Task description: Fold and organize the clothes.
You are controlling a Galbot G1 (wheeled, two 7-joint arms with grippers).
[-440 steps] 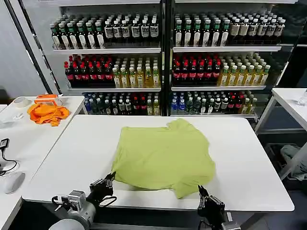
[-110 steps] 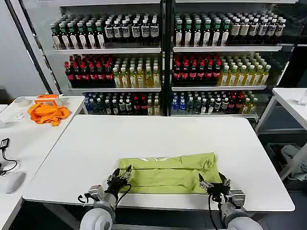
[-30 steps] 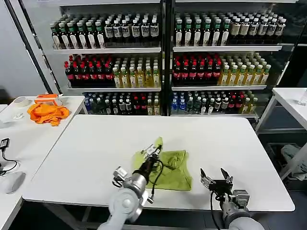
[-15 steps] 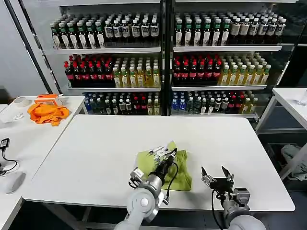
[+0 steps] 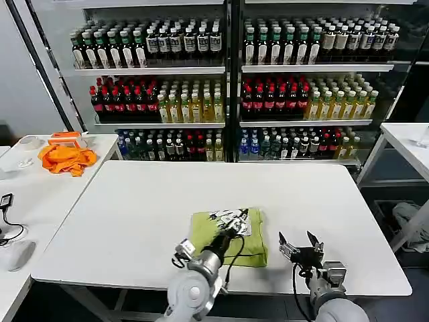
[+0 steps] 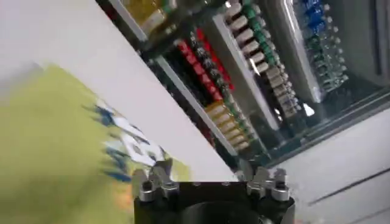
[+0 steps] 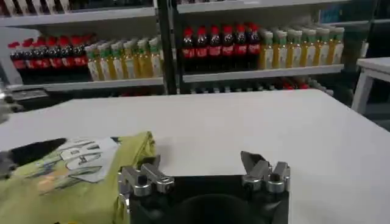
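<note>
Since half a second ago, the raised flap has come down, so the shirt [image 5: 204, 231] is now lying as a compact square near the worktop's [image 5: 120, 201] front edge. The left tool's fingers are open, gripping no cloth. Just right of the shirt, the right tool [image 5: 299, 243] is waiting wide open, holding nothing.

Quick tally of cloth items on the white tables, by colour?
Yellow-green: 1, the folded T-shirt on the middle table, with the left gripper over it and the right gripper open beside it.
Orange: 1, the crumpled cloth on the side table.
Total: 2
</note>
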